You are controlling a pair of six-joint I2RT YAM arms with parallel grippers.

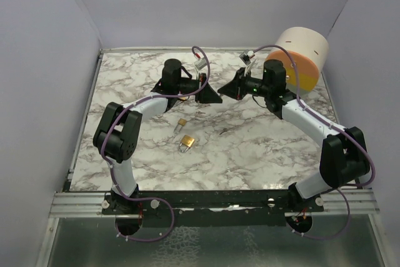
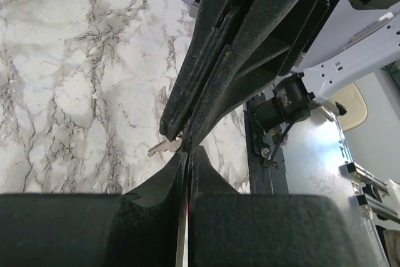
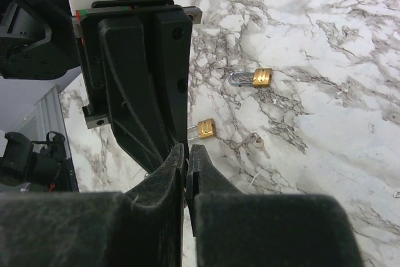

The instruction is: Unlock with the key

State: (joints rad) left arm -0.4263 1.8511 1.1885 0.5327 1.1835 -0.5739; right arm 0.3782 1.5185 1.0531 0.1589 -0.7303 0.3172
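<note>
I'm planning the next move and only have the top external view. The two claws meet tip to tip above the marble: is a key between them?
Observer: Yes. The left wrist view shows a small silver key poking out right where the tips of the left claw and the right claw meet.
Operator: Which claw grips it?
Observer: I cannot tell. The wrist views do show each claw with its fingers closed.
Operator: Anything else loose down there?
Observer: The right wrist view shows a second key lying on the marble table, apart from the nearest brass padlock.
</note>
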